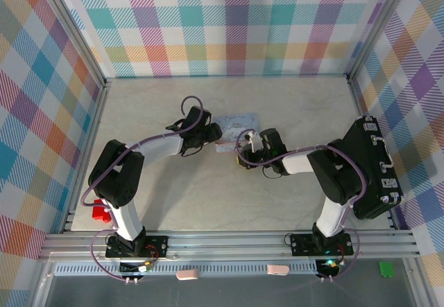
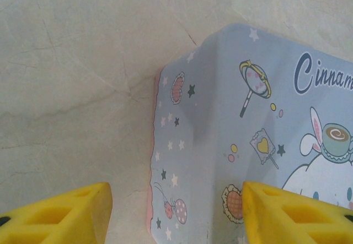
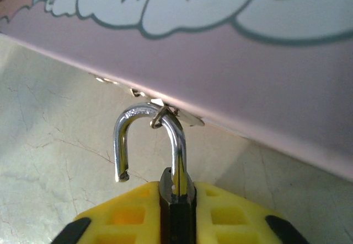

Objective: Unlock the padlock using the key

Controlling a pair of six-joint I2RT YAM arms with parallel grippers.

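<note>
So, my right hand [image 3: 176,217] was clamped tight on the padlock [image 3: 176,172] by its body, just beside the pink side wall of the tin [image 3: 248,73]. The silver shackle [image 3: 144,114] was popped open, one end hanging free, hooked through a little ring [image 3: 158,118] at the tin's edge. My left hand [image 2: 176,211] hovered over the tin's corner on the table [image 2: 71,90], fingers [image 2: 60,211] spread wide apart.
</note>
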